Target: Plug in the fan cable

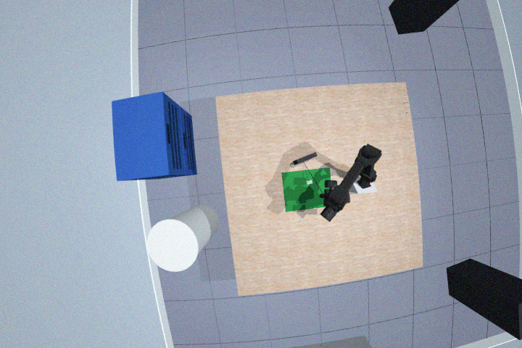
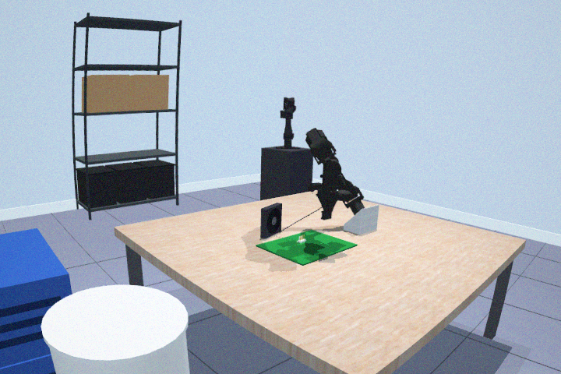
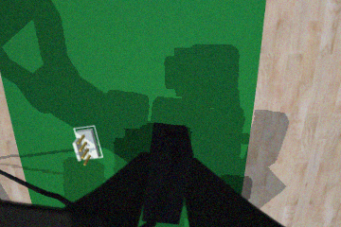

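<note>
plug (image 3: 168, 165): dark, detail unreadable | cable (image 3: 31, 185): end hidden at claw (image 3: 168, 163)

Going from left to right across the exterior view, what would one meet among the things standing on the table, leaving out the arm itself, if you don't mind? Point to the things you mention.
The black fan (image 1: 304, 159) (image 2: 271, 220), the white four-pin header (image 1: 309, 182) (image 2: 301, 239) (image 3: 89, 143), the pale wedge-shaped block (image 1: 366, 188) (image 2: 364, 221).
</note>
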Robot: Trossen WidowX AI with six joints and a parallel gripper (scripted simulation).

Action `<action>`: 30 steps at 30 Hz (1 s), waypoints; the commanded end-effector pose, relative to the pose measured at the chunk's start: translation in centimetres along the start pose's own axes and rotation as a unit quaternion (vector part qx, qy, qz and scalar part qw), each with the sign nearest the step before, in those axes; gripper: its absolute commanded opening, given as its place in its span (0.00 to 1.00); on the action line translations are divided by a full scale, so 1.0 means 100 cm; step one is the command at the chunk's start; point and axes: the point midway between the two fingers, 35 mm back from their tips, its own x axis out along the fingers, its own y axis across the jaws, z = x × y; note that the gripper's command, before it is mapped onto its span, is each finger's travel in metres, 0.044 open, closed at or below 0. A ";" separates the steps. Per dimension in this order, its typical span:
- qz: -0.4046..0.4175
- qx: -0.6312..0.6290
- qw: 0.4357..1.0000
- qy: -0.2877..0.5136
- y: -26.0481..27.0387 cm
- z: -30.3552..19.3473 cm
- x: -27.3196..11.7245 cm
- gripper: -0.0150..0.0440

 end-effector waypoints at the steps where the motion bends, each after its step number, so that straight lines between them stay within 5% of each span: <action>1: -0.002 0.060 0.998 -0.002 -0.001 0.006 -0.001 0.25; 15: -0.002 0.298 0.954 -0.003 0.002 0.012 -0.001 0.25; 30: -0.001 0.534 0.846 -0.003 0.006 0.019 -0.001 0.25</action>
